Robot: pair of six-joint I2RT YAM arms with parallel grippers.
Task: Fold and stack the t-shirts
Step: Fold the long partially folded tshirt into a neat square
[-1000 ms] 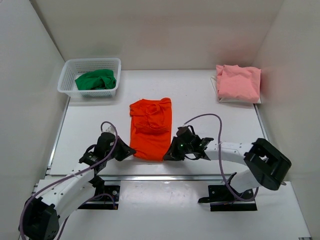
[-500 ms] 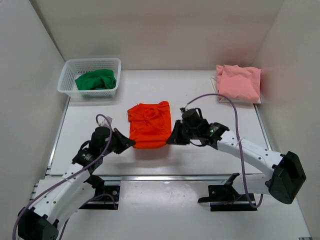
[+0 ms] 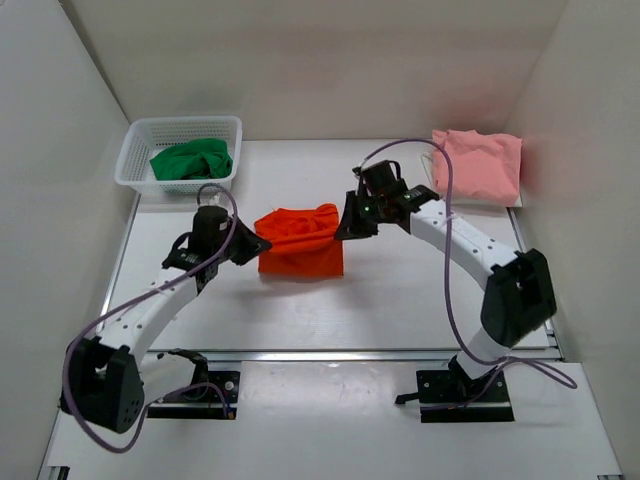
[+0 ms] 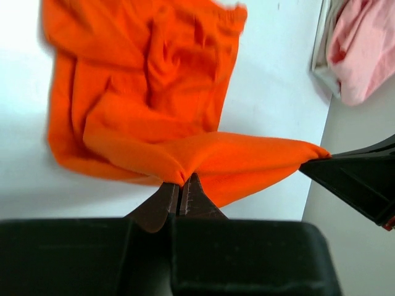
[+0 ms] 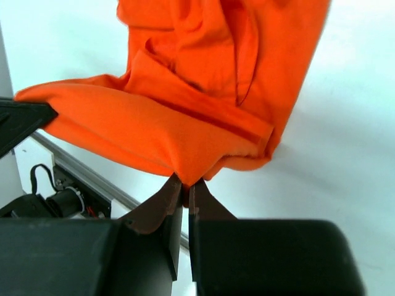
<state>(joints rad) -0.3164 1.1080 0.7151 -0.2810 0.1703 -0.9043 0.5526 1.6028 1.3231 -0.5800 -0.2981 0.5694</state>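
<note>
The orange-red t-shirt (image 3: 300, 240) lies at mid table, its near edge lifted and carried back over the rest. My left gripper (image 3: 258, 243) is shut on its left corner, seen in the left wrist view (image 4: 179, 180). My right gripper (image 3: 341, 226) is shut on its right corner, seen in the right wrist view (image 5: 185, 182). The hem hangs stretched between them (image 4: 247, 157). The pale pink t-shirt (image 3: 477, 165) lies folded at the back right. The green t-shirt (image 3: 191, 160) is bunched in the basket.
The white mesh basket (image 3: 135, 150) stands at the back left. White walls close in the table on three sides. A metal rail (image 3: 330, 354) runs along the near edge.
Both grippers have carried the shirt's near edge away from the arm bases and up, folding the shirt back over itself. The shirt's outline on the table is now much shorter.
</note>
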